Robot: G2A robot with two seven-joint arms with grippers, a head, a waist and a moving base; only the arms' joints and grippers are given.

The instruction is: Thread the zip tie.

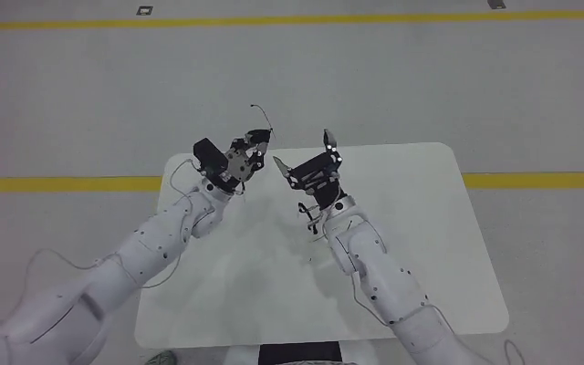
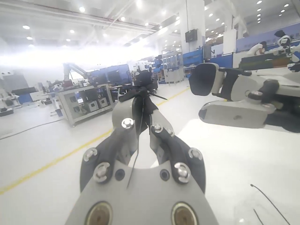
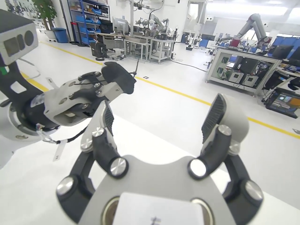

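My left gripper (image 1: 262,138) is raised over the far edge of the white table (image 1: 420,237) and is shut on a thin black zip tie (image 1: 263,113). The tie's curved end sticks out past the fingertips, away from me. In the left wrist view the zip tie (image 2: 140,122) runs between the closed fingers of the left gripper (image 2: 142,87), its tail hanging back toward the palm. My right gripper (image 1: 304,151) stands open just beside the left one, a small gap apart, with nothing between its fingers. In the right wrist view the right gripper (image 3: 163,101) faces the left gripper (image 3: 120,79) and the zip tie (image 3: 136,66).
A second thin black strand (image 2: 269,200) lies loose on the tabletop near the left arm. A yellow floor line (image 1: 82,183) passes behind the table. Workbenches and racks stand far off in the room.
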